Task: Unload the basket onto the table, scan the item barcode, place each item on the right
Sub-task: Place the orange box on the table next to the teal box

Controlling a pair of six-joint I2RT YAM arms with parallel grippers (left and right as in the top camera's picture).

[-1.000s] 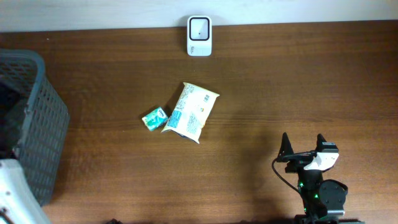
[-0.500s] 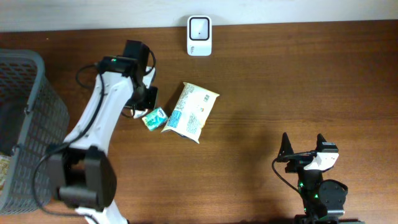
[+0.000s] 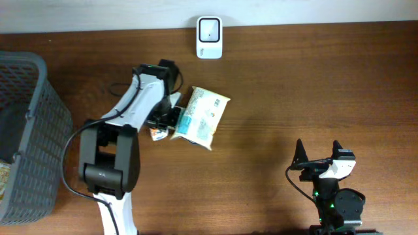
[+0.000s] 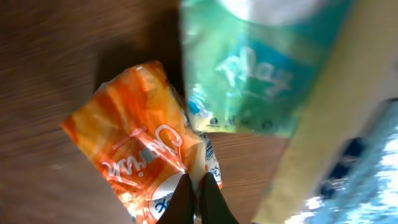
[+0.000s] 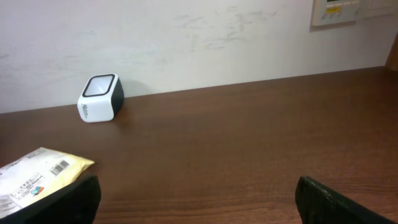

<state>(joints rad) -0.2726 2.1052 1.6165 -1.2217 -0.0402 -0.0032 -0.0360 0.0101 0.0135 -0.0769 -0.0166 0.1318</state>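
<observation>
Pouch, pale yellow, lies flat (barcode facing up).

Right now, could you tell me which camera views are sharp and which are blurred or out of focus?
Overhead view: sharp and evenly lit, with the print on the snack bag visible. Left wrist view: very close, the green packet smeared and out of focus, the orange packet less blurred, its lettering showing. Right wrist view: crisp, the scanner clear, no glare.

I work at a dark wooden table; behind the table stands a scuffed white wall, with a beige panel above the table's right end.
</observation>
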